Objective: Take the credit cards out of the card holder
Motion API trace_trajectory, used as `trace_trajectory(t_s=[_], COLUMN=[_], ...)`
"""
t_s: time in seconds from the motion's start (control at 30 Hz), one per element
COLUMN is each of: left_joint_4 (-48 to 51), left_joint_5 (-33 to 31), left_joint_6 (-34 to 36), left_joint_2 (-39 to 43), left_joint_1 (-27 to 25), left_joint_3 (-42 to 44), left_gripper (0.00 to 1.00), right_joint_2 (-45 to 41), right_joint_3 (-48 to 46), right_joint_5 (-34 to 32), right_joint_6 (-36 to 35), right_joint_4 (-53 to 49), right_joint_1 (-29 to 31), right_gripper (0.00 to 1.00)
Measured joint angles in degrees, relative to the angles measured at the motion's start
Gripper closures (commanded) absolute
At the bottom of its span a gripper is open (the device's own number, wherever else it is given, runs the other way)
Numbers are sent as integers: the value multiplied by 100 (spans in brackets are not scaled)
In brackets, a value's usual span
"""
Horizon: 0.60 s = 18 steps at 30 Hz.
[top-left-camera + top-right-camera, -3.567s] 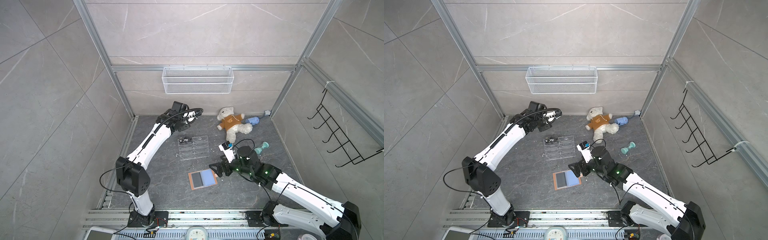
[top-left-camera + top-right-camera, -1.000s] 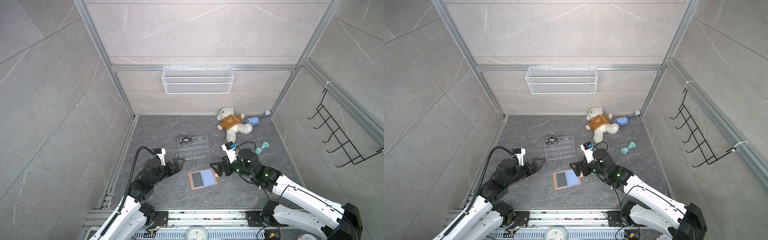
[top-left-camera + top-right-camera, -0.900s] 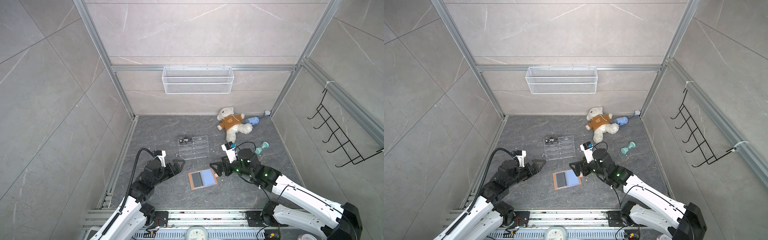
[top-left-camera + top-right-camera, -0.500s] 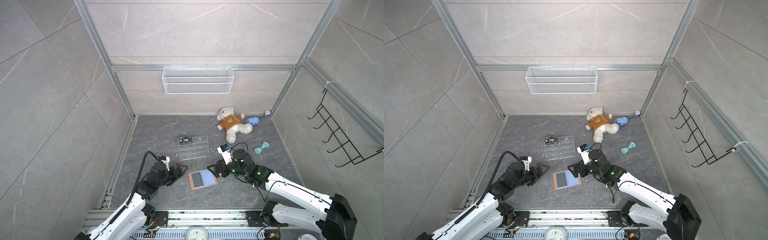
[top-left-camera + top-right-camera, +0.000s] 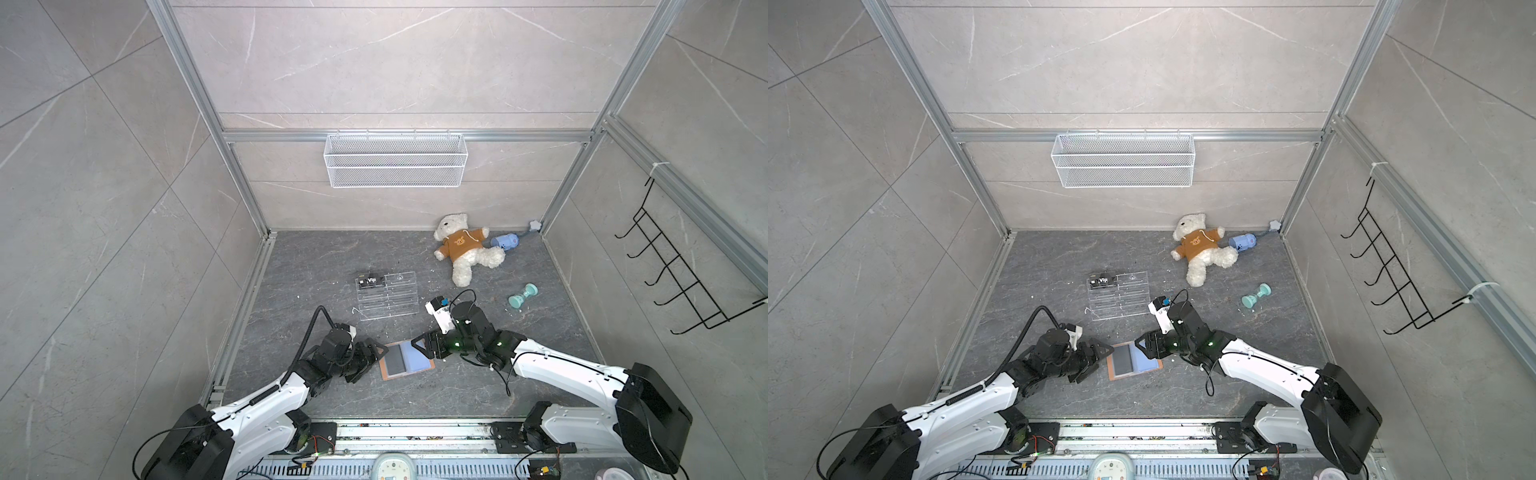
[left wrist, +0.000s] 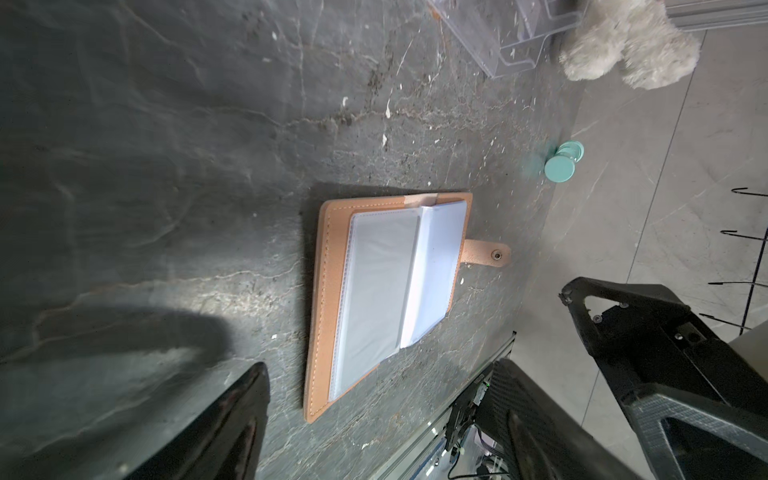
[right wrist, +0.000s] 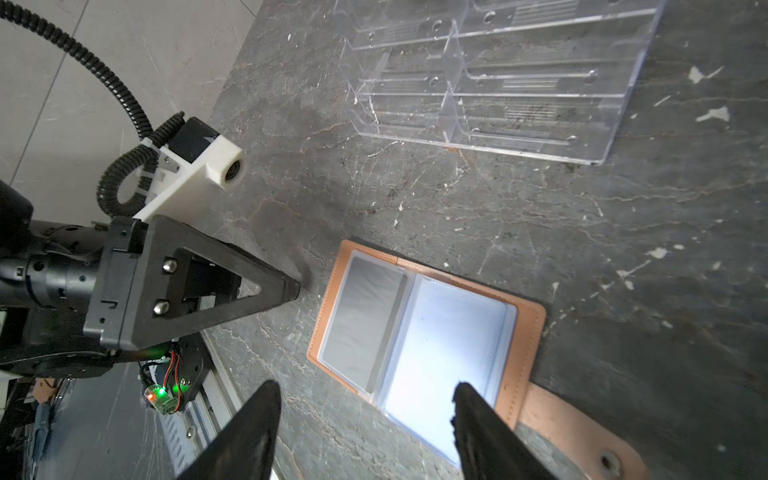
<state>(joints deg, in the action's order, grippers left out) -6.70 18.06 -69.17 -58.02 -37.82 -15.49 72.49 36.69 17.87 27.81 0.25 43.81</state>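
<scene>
Flanking the card holder (image 5: 415, 363), the left gripper (image 5: 374, 360) and right gripper (image 5: 422, 349) gape empty; 1 should pin leather, 1 pinch the card (image 5: 395, 360).

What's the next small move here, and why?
Probably lower the right gripper onto the pale page below it to pin the card holder: it lies open between both open grippers, and a dark card seems to sit sleeved beside the left gripper.

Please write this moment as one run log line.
left gripper open; right gripper open; card holder open, flat; credit card inside
</scene>
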Motion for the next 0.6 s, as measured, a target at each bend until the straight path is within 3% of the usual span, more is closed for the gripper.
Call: trace_trajectory(t_s=[0.3, 0.6], left_joint_4=[-688, -1207], left_joint_5=[33, 48], left_joint_6=[-258, -345], left_joint_2=[-682, -901], left_joint_1=[-181, -205], left_joint_3=[96, 251], left_gripper=[27, 42], right_joint_2=[448, 887], right_joint_3=[-140, -310], right_joint_5=[146, 232], right_joint_6=[160, 289], right_joint_4=[310, 651], right_joint_1=[0, 0], right_gripper=[53, 58])
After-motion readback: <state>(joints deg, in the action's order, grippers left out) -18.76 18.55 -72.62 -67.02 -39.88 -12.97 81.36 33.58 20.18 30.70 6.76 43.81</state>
